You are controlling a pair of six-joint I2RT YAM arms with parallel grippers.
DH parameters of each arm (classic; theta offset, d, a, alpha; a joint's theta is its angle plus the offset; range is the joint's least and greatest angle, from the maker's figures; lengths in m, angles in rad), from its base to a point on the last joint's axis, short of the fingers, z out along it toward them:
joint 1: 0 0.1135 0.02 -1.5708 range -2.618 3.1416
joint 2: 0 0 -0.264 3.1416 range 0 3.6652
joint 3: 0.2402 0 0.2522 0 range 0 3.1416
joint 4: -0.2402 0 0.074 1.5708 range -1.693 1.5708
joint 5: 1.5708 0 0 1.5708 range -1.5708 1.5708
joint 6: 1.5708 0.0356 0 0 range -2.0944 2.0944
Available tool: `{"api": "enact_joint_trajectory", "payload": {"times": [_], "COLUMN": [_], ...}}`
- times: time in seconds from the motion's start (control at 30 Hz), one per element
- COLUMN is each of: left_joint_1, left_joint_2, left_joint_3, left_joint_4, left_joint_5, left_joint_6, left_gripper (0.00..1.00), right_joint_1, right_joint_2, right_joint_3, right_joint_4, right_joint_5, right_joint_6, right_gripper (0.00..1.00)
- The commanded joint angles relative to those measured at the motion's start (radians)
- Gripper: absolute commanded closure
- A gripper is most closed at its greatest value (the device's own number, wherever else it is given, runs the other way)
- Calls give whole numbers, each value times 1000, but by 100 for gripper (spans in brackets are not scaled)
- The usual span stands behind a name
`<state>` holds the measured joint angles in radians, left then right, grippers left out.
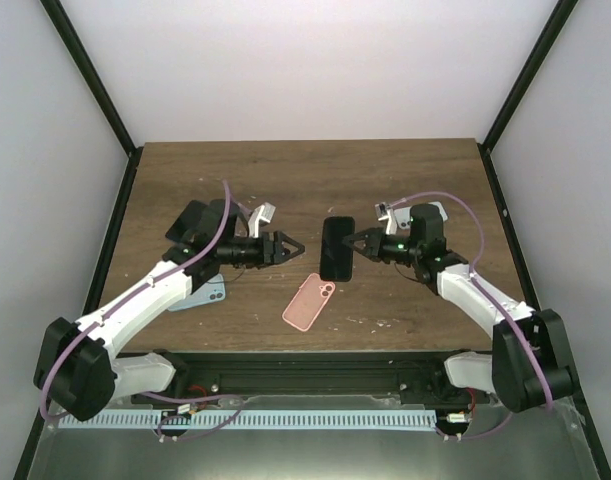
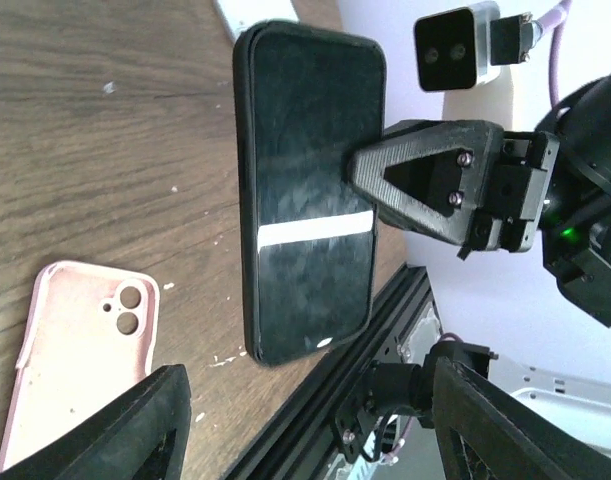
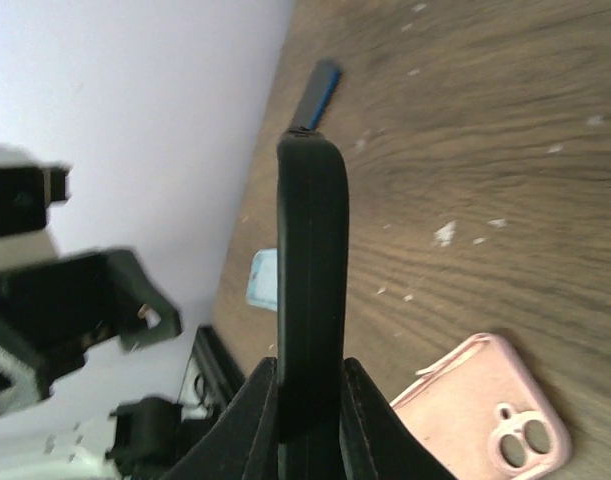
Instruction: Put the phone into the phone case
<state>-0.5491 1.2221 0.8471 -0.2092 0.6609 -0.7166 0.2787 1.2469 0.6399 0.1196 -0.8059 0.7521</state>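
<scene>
My right gripper is shut on a black phone and holds it by one long edge, above the table. The phone is in the upper middle of the left wrist view, screen side toward that camera, with the right fingers on its edge. In the right wrist view the phone stands edge-on between the jaws. A pink phone case lies flat on the table just below the phone, camera cutout visible. My left gripper is open and empty, a short way left of the phone.
A light blue flat item lies on the table under my left arm and shows in the right wrist view. A dark blue flat thing lies farther off. The black frame rail runs along the near table edge.
</scene>
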Motion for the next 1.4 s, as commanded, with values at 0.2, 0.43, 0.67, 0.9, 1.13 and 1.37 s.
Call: {"api": "enact_joint_trajectory", "payload": {"times": [0.2, 0.43, 0.67, 0.9, 1.13, 1.37], "left_joint_1": [12, 14, 13, 13, 11, 11], "left_joint_2": [-16, 30, 56, 53, 34, 23], "left_joint_3": [72, 68, 50, 67, 109, 142], "left_joint_4": [118, 248, 327, 254, 80, -16], "left_joint_5": [78, 193, 243, 188, 30, -47], "left_joint_6": [79, 36, -6, 50, 177, 249], "left_gripper": [32, 37, 54, 83, 100, 79], "right_joint_1": [6, 54, 74, 77, 84, 87], "right_joint_2": [-81, -106, -106, -88, -45, -11], "right_joint_3": [-5, -33, -29, -22, 11, 27], "right_joint_4": [200, 295, 333, 325, 227, 188], "right_joint_5": [-429, -460, -443, -421, -371, -325], "right_joint_6": [-83, -19, 22, 29, -7, -27], "right_gripper": [95, 95, 95, 95, 96, 96]}}
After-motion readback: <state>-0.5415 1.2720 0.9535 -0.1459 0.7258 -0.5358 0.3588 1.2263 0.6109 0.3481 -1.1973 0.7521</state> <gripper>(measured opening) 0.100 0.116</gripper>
